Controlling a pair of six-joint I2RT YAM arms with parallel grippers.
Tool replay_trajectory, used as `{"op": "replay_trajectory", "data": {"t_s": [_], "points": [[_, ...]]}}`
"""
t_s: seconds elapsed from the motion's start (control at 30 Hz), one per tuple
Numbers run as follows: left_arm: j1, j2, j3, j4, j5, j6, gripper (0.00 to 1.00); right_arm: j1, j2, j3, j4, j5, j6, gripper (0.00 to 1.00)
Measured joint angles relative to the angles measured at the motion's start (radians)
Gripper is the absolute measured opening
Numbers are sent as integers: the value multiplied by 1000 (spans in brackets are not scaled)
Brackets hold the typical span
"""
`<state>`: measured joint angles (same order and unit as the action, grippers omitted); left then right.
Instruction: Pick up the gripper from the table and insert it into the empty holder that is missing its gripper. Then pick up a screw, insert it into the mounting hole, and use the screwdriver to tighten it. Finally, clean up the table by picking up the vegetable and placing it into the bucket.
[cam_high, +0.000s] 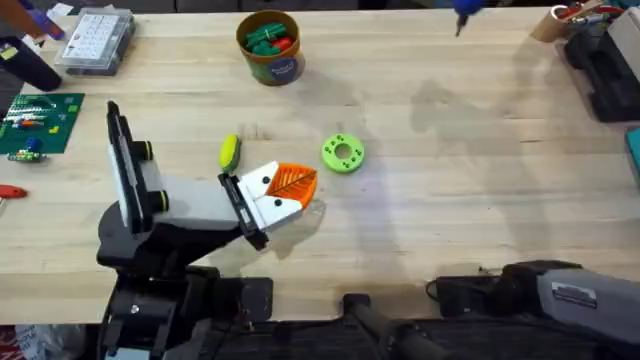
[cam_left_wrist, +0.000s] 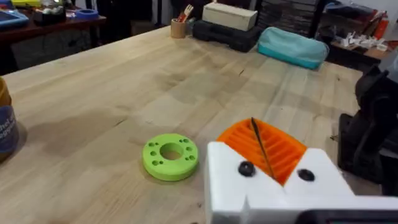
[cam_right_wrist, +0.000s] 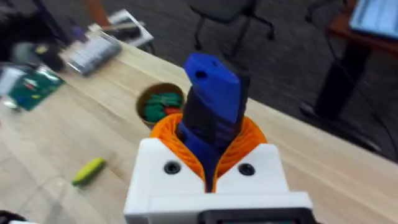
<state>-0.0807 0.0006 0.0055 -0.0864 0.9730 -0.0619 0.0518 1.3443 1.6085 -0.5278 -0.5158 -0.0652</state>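
Nearest to me, the left claw (cam_high: 292, 185) lies low over the surface (cam_high: 450, 170), just to the near left of the lime-green ring (cam_high: 343, 153). Its white fingers and orange ribbed pads (cam_left_wrist: 283, 152) look pressed together with nothing between them. From the left wrist camera only a thin dark seam shows between the pads, so I take it as closed and empty.

The vegetable (cam_high: 230, 152), a small yellow-green oval, lies flat on the wood to the left of the ring. It is near the left claw's fingers but apart from them. The ring itself lies flat, its small holes facing up.

The right claw (cam_right_wrist: 208, 149) is clamped on the screwdriver (cam_right_wrist: 211, 106), whose blue body stands up between the orange pads. I cannot tell how far this claw hangs from the ring.

Well beyond the ring and a little to its left stands the bucket (cam_high: 270, 62), upright, with green and red pieces inside. Seen from the right wrist camera, it sits right behind the held screwdriver.

Farther left of the ring, a green circuit board (cam_high: 38, 122) lies flat by the surface's left edge. Farthest off, near the far left corner, rests a clear compartment box (cam_high: 95, 40).
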Motion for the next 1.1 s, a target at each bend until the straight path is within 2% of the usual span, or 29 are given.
{"op": "replay_trajectory", "data": {"t_s": [0.23,0.57,0.73,1.1], "points": [[0,0,0,0,0,0,4,81,-7,0,142,-135,75,23],[0,0,0,0,0,0,4,280,-7,-14,387,-191,131,22],[0,0,0,0,0,0,4,366,-7,-91,575,-248,177,21],[0,0,0,0,0,0,4,407,-7,-295,920,-346,346,21]]}}
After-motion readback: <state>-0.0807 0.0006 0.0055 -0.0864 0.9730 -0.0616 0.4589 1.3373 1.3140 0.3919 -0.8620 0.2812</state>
